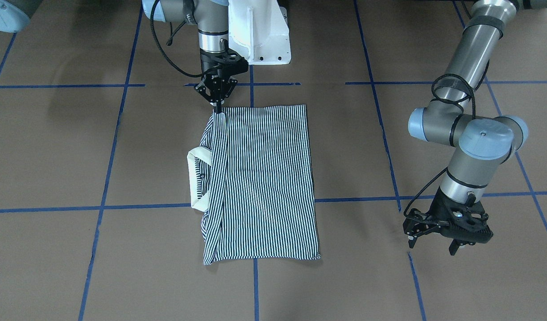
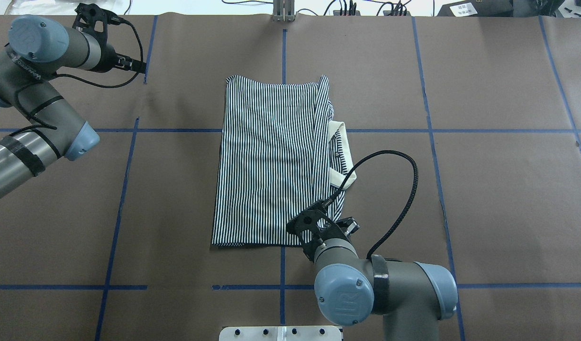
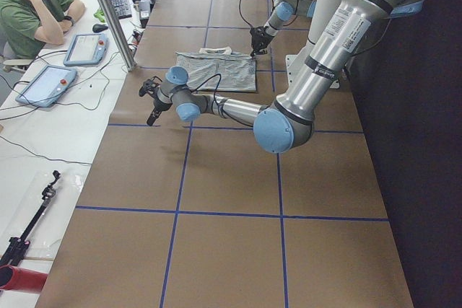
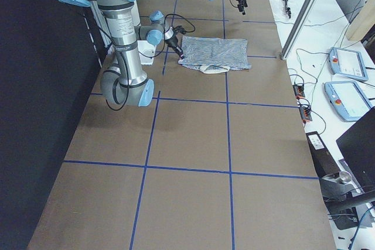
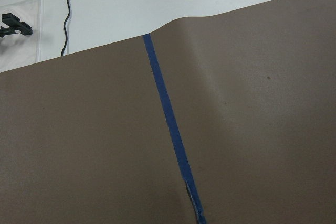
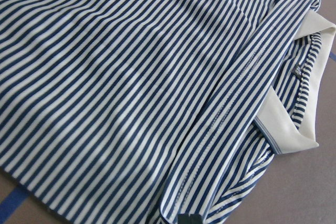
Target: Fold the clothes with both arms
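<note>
striped shirt lies folded flat mid-table, cream collar poking out. right gripper fingers clamped on the shirt corner nearest the robot. left gripper fingers apart over bare table, well apart from shirt. shirt logo unreadable.

Navy-and-white striped polo shirt is folded to a rectangle, flat mid-tabletop. Its cream collar pokes out on the robot's right. Right arm fingers are pinched on the shirt's robot-side corner. Left arm hangs well apart near the far tabletop edge, with its fingers spread.
</note>
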Robot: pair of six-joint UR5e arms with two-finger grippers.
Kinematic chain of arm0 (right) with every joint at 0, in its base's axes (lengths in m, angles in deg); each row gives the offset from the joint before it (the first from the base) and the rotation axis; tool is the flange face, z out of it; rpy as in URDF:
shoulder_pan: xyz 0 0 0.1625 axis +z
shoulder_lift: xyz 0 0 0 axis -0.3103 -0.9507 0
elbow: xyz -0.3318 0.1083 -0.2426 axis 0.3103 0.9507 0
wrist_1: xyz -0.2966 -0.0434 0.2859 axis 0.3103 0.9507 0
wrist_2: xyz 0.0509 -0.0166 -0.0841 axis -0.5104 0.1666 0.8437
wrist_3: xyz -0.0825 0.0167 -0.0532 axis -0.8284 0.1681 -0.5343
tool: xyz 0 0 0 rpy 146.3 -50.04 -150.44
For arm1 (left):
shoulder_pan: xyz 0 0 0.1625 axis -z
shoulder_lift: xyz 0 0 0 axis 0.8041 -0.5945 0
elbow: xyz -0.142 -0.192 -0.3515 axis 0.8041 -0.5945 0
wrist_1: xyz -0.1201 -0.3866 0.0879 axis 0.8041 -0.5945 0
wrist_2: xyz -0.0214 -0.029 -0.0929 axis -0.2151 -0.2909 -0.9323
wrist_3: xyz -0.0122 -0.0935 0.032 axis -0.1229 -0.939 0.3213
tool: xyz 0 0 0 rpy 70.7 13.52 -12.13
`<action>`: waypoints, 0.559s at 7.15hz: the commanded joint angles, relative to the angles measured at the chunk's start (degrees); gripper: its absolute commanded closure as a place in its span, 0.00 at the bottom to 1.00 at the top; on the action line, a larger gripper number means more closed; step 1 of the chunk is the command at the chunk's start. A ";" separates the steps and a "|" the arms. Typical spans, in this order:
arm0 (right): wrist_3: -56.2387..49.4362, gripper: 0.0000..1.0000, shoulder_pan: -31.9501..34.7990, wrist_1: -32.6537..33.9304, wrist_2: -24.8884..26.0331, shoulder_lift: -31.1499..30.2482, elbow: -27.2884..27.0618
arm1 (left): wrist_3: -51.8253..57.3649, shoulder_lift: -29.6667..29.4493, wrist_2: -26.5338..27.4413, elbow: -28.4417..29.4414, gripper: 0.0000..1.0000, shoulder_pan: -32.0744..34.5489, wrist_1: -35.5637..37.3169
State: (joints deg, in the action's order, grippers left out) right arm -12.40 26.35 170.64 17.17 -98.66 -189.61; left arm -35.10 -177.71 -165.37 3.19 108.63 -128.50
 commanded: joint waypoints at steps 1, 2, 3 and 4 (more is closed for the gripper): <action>0.97 1.00 0.25 0.03 -0.07 -7.47 -4.73 | -0.17 0.00 -0.02 0.00 0.00 0.00 0.00; 4.89 1.00 0.08 0.12 -0.42 -8.64 -4.84 | -0.17 0.00 0.07 0.09 0.00 -0.26 0.00; 6.84 1.00 -0.19 0.29 -1.38 -8.82 -4.75 | -0.17 0.00 0.07 0.09 0.00 -0.27 0.00; 9.47 0.99 -1.15 0.29 -1.47 -8.91 -3.97 | -0.17 0.00 0.07 0.09 0.00 -0.27 0.00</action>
State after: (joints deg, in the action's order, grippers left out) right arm -6.01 26.03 170.87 16.11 -107.13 -194.07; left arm -35.27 -177.71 -165.31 3.27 108.41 -128.50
